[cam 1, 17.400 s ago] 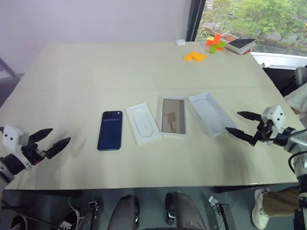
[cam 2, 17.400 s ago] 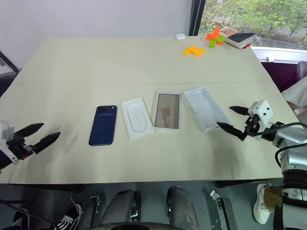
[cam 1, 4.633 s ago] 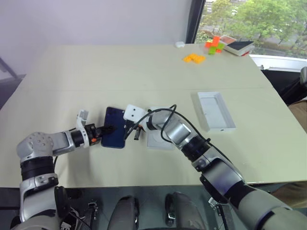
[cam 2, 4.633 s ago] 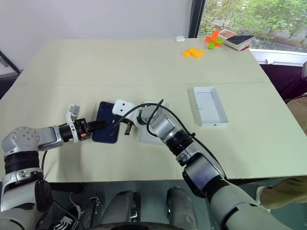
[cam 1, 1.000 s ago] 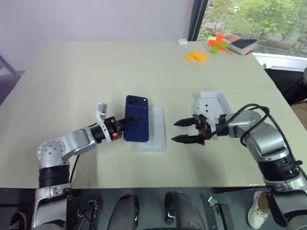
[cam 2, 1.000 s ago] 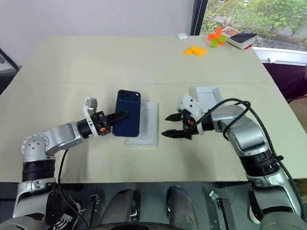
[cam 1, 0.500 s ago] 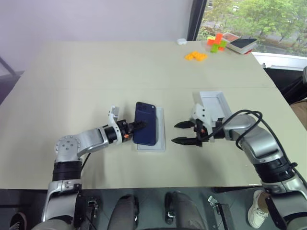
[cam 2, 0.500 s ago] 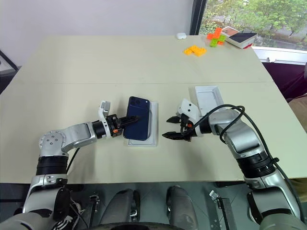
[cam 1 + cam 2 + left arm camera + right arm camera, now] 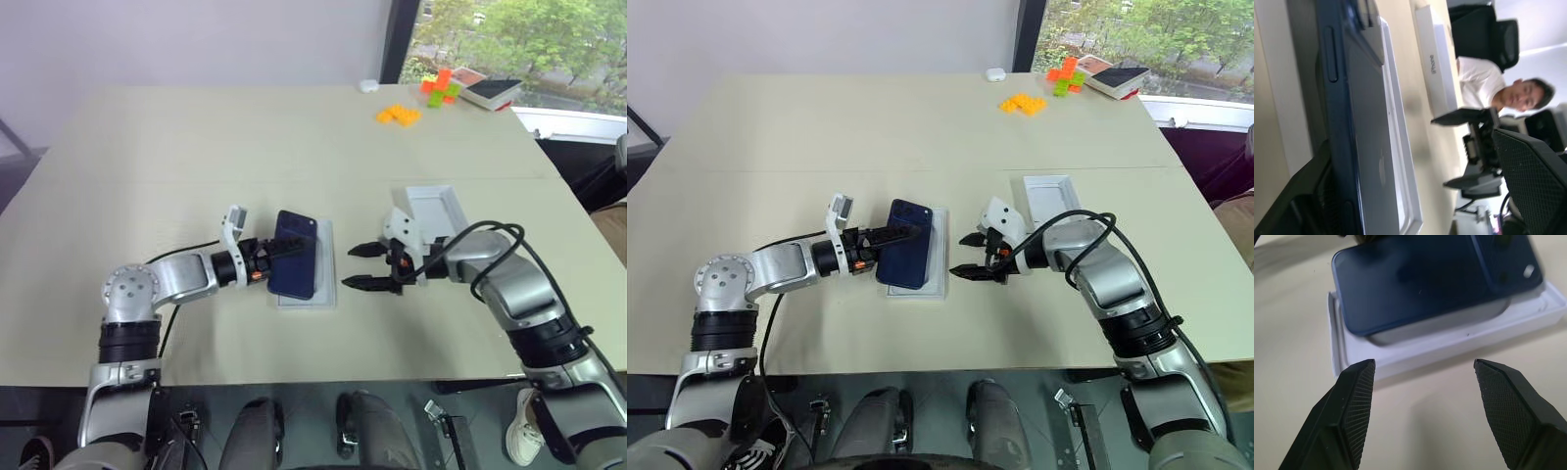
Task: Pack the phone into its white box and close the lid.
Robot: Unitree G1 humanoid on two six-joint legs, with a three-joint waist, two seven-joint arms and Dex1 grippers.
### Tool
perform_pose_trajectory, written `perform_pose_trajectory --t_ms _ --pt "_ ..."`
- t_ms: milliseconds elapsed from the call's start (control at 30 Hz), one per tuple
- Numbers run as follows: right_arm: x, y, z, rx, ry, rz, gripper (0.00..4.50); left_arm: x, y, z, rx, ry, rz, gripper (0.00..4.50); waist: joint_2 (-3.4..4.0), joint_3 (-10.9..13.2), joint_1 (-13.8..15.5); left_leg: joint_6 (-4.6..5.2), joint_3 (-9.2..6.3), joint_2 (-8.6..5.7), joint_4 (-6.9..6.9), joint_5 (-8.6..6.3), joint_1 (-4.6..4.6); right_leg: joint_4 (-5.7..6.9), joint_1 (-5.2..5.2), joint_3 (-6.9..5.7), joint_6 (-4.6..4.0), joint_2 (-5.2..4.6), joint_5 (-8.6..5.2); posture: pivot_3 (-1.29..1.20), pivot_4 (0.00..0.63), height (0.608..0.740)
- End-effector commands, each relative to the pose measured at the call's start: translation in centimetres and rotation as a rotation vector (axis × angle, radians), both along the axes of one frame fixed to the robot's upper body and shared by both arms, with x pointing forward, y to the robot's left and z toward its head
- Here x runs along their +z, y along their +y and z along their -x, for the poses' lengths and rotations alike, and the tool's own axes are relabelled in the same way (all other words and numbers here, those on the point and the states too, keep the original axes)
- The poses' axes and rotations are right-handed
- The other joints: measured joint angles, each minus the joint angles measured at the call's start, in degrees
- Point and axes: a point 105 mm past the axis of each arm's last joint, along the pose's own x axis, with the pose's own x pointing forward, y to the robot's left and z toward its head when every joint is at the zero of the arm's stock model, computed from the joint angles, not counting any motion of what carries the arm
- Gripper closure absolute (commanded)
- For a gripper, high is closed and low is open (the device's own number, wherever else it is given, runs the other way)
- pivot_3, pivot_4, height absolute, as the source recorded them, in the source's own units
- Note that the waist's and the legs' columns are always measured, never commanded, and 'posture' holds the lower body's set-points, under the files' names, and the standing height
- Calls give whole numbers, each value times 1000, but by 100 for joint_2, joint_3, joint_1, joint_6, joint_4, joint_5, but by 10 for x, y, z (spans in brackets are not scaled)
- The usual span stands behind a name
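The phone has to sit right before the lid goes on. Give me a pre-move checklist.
1. phone over the white box: ok.
2. Phone flat inside the box: not ok, it lies skewed and tilted on the rim.
3. left gripper open at the phone's left edge: ok.
4. right gripper open, apart from the box: ok.
5. lid free on the table behind the right gripper: ok.

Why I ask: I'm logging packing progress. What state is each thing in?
phone: lying tilted across the white box, not seated.
white box: open, under the phone.
lid: off, inside up on the table.
left gripper: open, at the phone's edge.
right gripper: open, empty, beside the white box.
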Motion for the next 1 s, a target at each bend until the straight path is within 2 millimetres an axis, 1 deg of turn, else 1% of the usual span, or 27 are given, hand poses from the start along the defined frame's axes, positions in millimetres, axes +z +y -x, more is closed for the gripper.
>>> perform_pose_trajectory --t_ms 33,167,300,400,500,667,800,933,1000 --pt "9 6 -3 15 -48 -12 1119 3 -1 7 -43 -47 -78 44 0 0 6 -1 -1 0 0 1 0 1 0 0 0 0 0 0 150 740" --pt "9 8 -3 17 -47 -15 1119 3 1 6 -47 -63 -112 44 0 0 9 -2 1 0 0 1 -1 -2 0 0 0 -3 0 0 150 740" --pt "10 11 -4 18 -53 -18 1119 6 1 4 -49 -59 -107 44 0 0 10 -2 2 -1 0 1 -2 -2 0 0 0 -4 0 0 150 740" --pt "9 11 -4 17 -54 -17 1119 15 2 3 -54 -82 -93 44 0 0 10 -1 0 -1 0 1 -2 -1 0 0 0 -2 0 0 150 740" --pt "9 13 -4 17 -55 -19 1119 23 -1 6 -86 -99 -92 44 0 0 5 -1 0 0 0 0 -1 -1 0 0 0 -2 0 0 150 740" --pt "8 15 -4 16 -56 -25 1119 21 1 15 -143 -64 -127 44 0 0 6 -1 0 1 -1 1 -2 -2 -1 4 0 -4 0 0 150 740" --pt "8 17 -4 20 -54 -28 1119 26 2 21 -160 -87 -143 44 0 0 6 -2 -1 1 -1 1 -3 -2 -1 4 0 -5 0 0 150 740" --pt "7 19 -4 23 -56 -29 1119 24 14 13 -99 -75 -193 44 0 0 7 -2 -1 0 0 1 -3 -1 -1 4 0 -5 0 0 150 740" --pt "8 19 -4 25 -56 -31 1119 32 15 10 -88 -91 -169 44 0 0 7 -2 -1 0 0 1 -3 -1 -1 4 0 -5 0 0 150 740"
